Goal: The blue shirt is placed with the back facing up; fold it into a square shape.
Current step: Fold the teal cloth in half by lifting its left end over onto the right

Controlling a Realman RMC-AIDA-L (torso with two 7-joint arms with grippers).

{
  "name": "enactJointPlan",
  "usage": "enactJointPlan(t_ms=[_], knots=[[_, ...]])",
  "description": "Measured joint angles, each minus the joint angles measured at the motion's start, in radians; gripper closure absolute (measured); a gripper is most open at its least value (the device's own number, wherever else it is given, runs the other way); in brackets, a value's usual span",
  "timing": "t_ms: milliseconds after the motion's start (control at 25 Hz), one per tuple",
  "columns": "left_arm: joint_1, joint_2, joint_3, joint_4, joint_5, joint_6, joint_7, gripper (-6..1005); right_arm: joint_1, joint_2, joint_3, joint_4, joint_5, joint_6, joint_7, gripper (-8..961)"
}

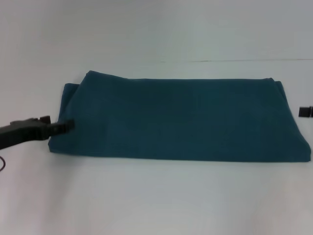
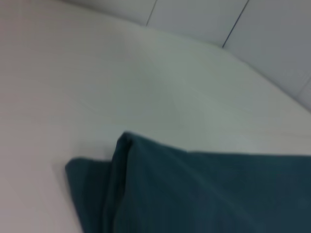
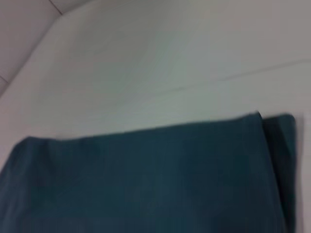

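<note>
The blue shirt (image 1: 181,120) lies on the white table, folded into a wide flat rectangle with its plain side up. A lower layer sticks out at its left end (image 2: 87,189), and both wrist views show the fabric (image 3: 146,179) close up. My left gripper (image 1: 66,125) comes in from the left edge, its dark tip over the shirt's left end, low near the front corner. Only a small dark piece of my right gripper (image 1: 305,112) shows at the right edge, just off the shirt's right end.
The white table (image 1: 156,196) spreads around the shirt on all sides. A thin seam (image 1: 230,60) runs across the table behind the shirt. Pale wall panels (image 2: 252,24) rise beyond the far edge.
</note>
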Motion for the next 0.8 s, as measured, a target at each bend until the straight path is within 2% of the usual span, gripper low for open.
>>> enactJointPlan(t_ms=[200,800], knots=[[0.009,-0.001,-0.002,-0.001,0.055,0.010,-0.010,108,0.007,-0.013,0.008,-0.001,-0.067,-0.030,0.039,187],[0.000,0.000,0.000,-0.014,0.133,-0.036,-0.023,109,-0.036,-0.022,0.028,0.005,-0.073,-0.040,0.043,187]])
